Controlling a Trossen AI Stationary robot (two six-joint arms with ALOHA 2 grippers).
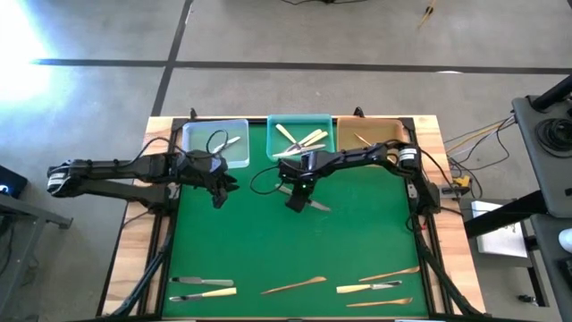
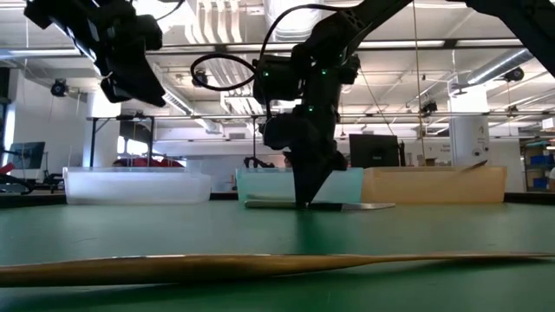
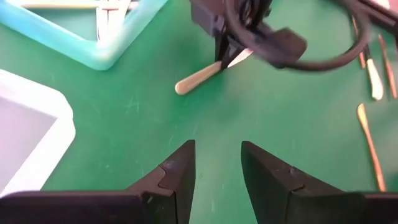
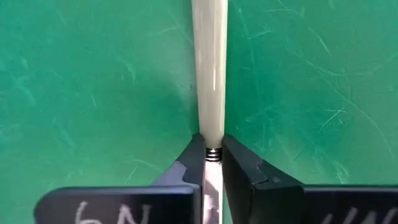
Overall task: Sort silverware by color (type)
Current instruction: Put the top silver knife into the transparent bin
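Note:
A knife with a cream handle [image 4: 210,68] and a silver blade [image 1: 316,206] lies flat on the green mat [image 1: 357,241], in front of the teal tray [image 1: 323,121]. My right gripper [image 1: 298,202] points down on it and is shut on it. In the low view the knife [image 2: 347,206] rests along its whole length on the mat. My left gripper [image 3: 217,165] hangs open above the mat in front of the clear tray [image 1: 198,134], with nothing between its fingers. My right gripper pinches the knife between its two fingers where the cream handle meets the metal [image 4: 212,153]. The fingers [image 2: 310,192] come from above, slanting down, and lie across the knife. The knife lies level on the mat.
Three trays stand along the far edge: the clear one, the teal one with cream pieces [image 1: 300,137], and a tan one [image 1: 386,132] with a wooden piece. Several utensils lie along the near edge [image 1: 204,286] [image 1: 295,286] [image 1: 375,286]. The mat between is bare.

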